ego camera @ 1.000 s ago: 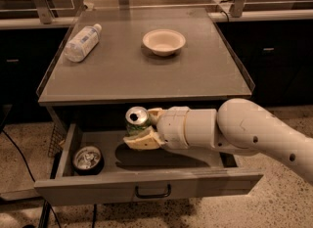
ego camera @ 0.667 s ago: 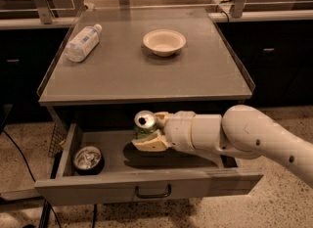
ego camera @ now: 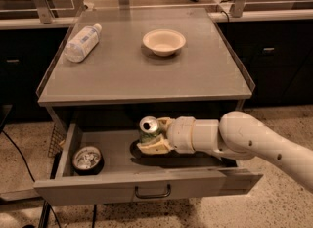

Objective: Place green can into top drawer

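Observation:
The green can (ego camera: 148, 129) stands upright inside the open top drawer (ego camera: 146, 185), its silver top with pull tab facing up. My gripper (ego camera: 153, 135) reaches in from the right and is shut on the can, with one pale finger (ego camera: 154, 147) under and in front of it. The can is near the drawer's middle, close to the drawer floor. The white arm (ego camera: 244, 141) crosses over the drawer's right side. The drawer's grey front panel carries a small dark bar handle (ego camera: 153, 192).
A short dark can with a silver top (ego camera: 87, 158) stands in the drawer's left part. On the cabinet top (ego camera: 146, 75) lie a clear plastic bottle (ego camera: 82, 42) at back left and a pale bowl (ego camera: 164, 41) at back centre. Dark counters stand on both sides.
My gripper with the green can has moved slightly right and lower inside the drawer. Nothing else has moved but the person's feet in the background.

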`<state>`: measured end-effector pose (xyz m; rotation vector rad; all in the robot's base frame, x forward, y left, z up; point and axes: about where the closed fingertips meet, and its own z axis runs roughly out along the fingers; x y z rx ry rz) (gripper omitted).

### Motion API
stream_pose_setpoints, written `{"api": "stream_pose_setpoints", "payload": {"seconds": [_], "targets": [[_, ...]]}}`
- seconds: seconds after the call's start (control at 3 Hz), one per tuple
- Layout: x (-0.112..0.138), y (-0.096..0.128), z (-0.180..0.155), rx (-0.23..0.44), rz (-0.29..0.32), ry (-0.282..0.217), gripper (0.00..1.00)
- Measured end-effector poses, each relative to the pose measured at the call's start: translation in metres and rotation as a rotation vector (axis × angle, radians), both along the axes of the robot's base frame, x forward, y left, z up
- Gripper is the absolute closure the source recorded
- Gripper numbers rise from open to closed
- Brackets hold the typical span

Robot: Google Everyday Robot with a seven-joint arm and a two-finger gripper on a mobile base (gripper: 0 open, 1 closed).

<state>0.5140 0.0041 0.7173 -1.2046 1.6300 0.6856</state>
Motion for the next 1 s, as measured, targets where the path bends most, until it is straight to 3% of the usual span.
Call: {"api": "stream_pose_setpoints", "payload": {"seconds": [1.0], "targets": [[0.032,0.013,-0.062,-0.001,0.058,0.009,1.0]]}}
